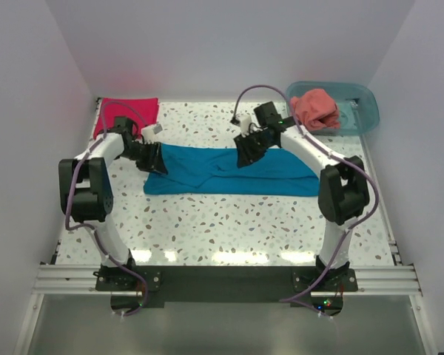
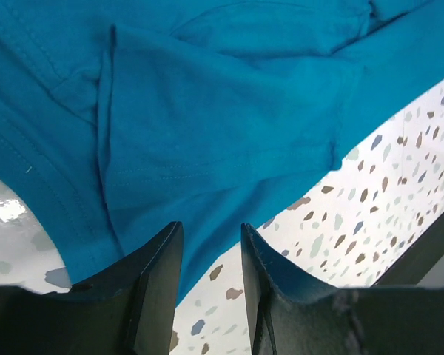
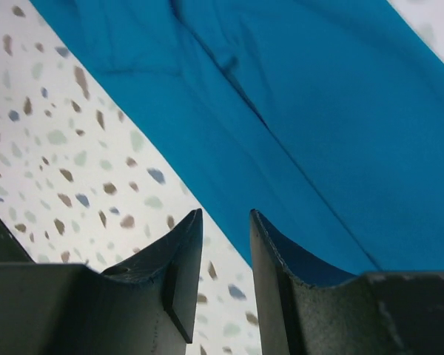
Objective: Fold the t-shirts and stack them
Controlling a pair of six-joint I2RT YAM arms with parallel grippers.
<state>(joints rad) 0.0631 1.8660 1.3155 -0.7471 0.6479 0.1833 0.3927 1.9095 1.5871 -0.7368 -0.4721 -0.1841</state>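
The teal-blue t-shirt [image 1: 229, 171] lies in a long band across the table [image 1: 207, 222]. The left gripper [image 2: 211, 231] and right gripper [image 3: 226, 216] hang over it, fingers spread, pinching nothing.

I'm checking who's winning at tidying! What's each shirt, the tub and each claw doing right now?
teal-blue shirt: folded into a long band, lying flat.
crimson shirt: flat, looks folded, far left corner.
salmon shirt: crumpled in the tub.
tub: holding the salmon shirt.
left gripper: open, empty.
right gripper: open, empty.
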